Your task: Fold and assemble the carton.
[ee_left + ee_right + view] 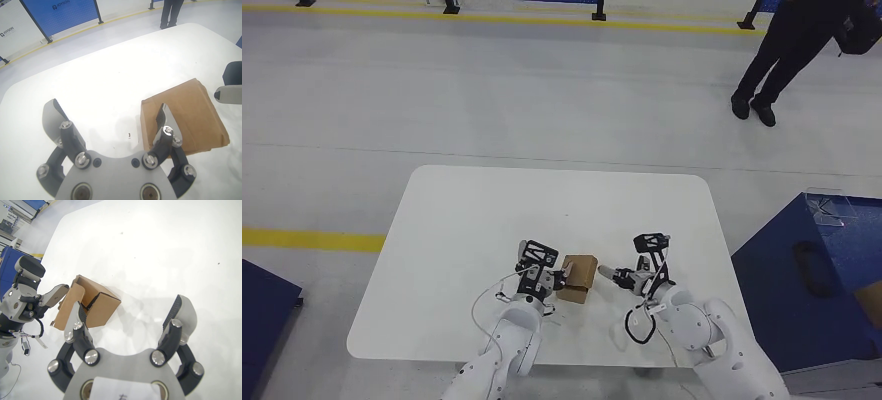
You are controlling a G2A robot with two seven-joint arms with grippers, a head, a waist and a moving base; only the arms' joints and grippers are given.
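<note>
Carton [579,277] sits on my worktop [542,210]; I see left jaws wide apart, one finger [56,292] touching its flap, right jaws wide apart, holding nothing.

The carton [579,277] lies on the table [542,205] between the left gripper [109,103] and right gripper [127,300].

White table [492,215] with round corners on a pale grey floor [542,90]. Yellow lines [312,240] painted across the floor. Blue boards [75,17] on black legs far behind. Big blue box [827,290] just beside the table. Bright, even light.
</note>
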